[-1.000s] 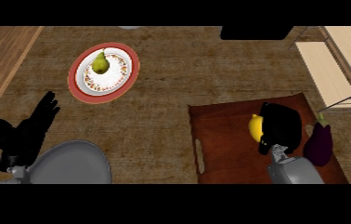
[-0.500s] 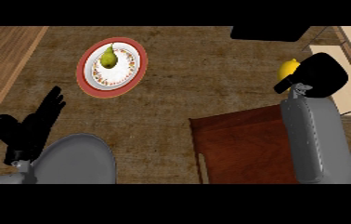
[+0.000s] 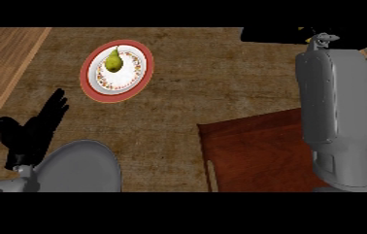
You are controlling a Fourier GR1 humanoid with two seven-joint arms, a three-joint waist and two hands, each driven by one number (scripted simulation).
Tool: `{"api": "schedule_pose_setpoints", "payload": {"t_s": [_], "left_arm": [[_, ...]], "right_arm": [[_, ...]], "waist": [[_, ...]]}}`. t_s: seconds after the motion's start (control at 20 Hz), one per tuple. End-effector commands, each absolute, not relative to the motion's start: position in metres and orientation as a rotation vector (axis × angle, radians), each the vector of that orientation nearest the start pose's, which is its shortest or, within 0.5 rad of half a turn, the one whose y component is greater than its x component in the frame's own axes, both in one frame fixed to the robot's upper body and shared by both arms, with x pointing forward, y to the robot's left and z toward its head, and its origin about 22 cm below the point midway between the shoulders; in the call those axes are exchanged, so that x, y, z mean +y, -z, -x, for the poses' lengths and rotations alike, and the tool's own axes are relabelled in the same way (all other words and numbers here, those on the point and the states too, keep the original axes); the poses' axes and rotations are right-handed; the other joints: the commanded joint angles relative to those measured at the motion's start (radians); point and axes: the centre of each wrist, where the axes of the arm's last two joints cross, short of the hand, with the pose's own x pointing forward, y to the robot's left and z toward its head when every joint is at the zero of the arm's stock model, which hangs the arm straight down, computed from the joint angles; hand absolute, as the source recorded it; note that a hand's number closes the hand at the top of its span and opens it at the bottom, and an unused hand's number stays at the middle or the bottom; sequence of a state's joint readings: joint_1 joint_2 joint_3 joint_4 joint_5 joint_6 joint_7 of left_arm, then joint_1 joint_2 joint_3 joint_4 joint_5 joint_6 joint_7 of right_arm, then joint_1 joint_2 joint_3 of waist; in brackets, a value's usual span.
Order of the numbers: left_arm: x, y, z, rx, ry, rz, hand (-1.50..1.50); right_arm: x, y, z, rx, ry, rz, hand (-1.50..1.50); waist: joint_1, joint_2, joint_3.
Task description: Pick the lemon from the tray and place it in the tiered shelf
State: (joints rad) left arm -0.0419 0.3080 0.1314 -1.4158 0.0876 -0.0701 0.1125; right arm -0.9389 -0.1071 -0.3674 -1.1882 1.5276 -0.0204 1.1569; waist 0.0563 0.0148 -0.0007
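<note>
Left hand open, resting lower left | right hand hidden, grip unknown | pear on plate | eggplant on tray

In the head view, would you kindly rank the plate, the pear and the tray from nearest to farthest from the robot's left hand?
From the left hand, at the lower left edge:
1. Plate, up and right of the hand.
2. Pear, on the plate's upper part.
3. Tray, across the counter at lower right.
</note>
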Motion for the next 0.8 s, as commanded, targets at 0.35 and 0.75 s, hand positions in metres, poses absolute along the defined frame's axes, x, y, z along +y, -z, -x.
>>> {"api": "schedule_pose_setpoints", "payload": {"t_s": [0.35, 0.75], "left_arm": [[0.335, 0.004, -0.244, -1.335, 0.067, -0.258, 0.0], [0.349, 0.002, -0.243, -1.332, 0.051, -0.243, 0.0]], "right_arm": [[-0.164, -0.291, -0.425, -0.819, 0.4, 1.597, 1.5], [-0.196, -0.326, -0.44, -0.594, 0.349, 1.798, 1.5]], "waist": [[-0.028, -0.009, 0.0], [-0.034, -0.009, -0.001]]}}
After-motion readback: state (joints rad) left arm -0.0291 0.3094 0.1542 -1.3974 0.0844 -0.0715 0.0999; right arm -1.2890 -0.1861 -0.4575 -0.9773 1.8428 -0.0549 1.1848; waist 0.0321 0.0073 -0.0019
